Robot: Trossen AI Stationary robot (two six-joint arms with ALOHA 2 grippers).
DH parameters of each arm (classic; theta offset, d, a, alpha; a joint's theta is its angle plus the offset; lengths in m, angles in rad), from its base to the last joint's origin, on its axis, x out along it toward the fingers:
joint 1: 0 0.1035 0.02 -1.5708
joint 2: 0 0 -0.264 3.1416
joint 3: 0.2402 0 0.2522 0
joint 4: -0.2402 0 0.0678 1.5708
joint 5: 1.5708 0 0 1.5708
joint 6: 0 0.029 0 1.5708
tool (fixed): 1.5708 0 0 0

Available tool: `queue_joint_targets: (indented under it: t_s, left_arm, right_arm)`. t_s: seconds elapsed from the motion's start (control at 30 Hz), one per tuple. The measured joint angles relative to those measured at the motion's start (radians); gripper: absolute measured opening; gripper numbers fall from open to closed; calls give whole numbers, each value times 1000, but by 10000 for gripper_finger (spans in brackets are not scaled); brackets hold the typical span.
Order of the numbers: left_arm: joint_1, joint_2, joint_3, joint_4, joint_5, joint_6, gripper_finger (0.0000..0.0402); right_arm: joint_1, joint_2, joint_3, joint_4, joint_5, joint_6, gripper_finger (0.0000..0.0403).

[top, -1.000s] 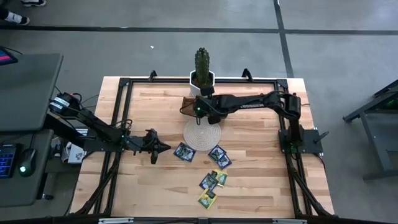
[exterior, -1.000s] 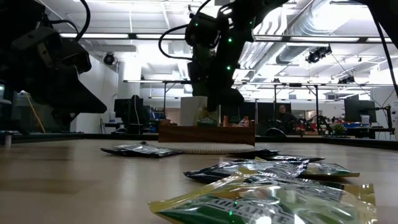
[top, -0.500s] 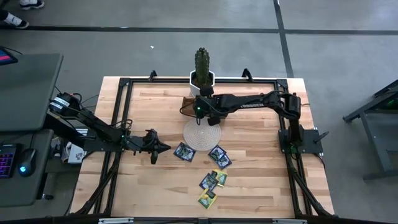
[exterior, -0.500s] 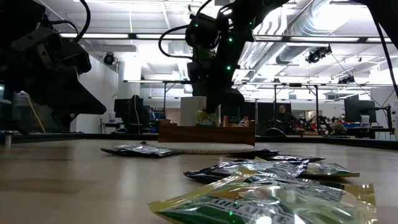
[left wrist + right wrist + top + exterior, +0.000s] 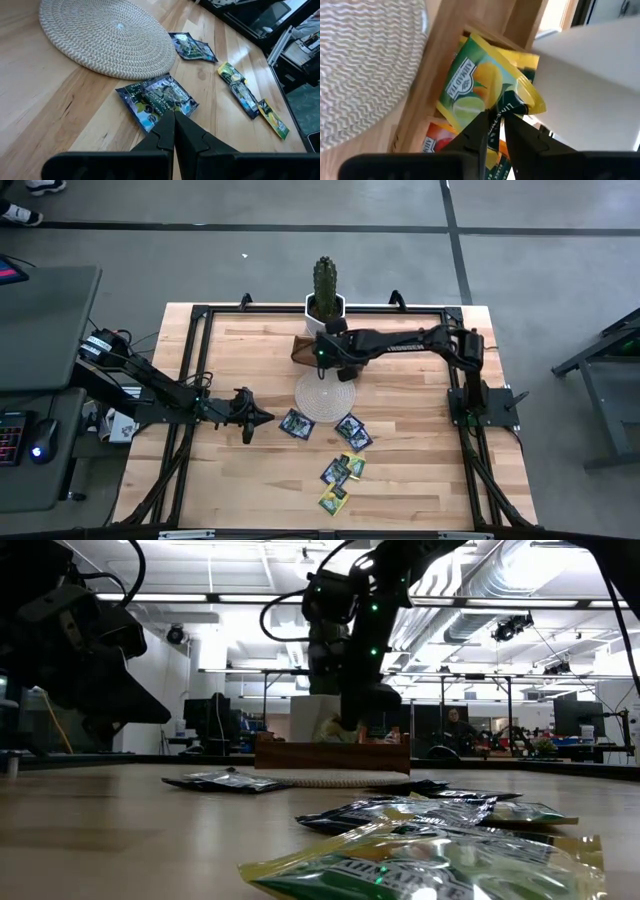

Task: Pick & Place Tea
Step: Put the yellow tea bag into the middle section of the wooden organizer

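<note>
several tea sachets (image 5: 345,448) lie loose on the table (image 5: 240,480) near the woven mat (image 5: 324,394). the right end effector (image 5: 496,121), fingers narrowly apart, releases a green-yellow sachet (image 5: 480,85) over the wooden tray (image 5: 332,754), close beside the white cactus pot (image 5: 324,307). the left end effector (image 5: 174,129) hangs closed, empty, beside a dark blue sachet (image 5: 157,99).

An open lab hall: ceiling ducts (image 5: 560,585), workbenches with monitors (image 5: 215,715).
</note>
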Motion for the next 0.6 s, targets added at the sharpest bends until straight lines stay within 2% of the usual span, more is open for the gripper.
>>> queue_joint_targets:
  t_s: [0.37,0.6]
  left_arm:
    - [0,0,0,0,0,0,0]
    - [0,0,0,0,0,0,0]
  right_arm:
    - [-7,0,0,2,-51,38,118]
    - [-7,0,0,18,-4,49,166]
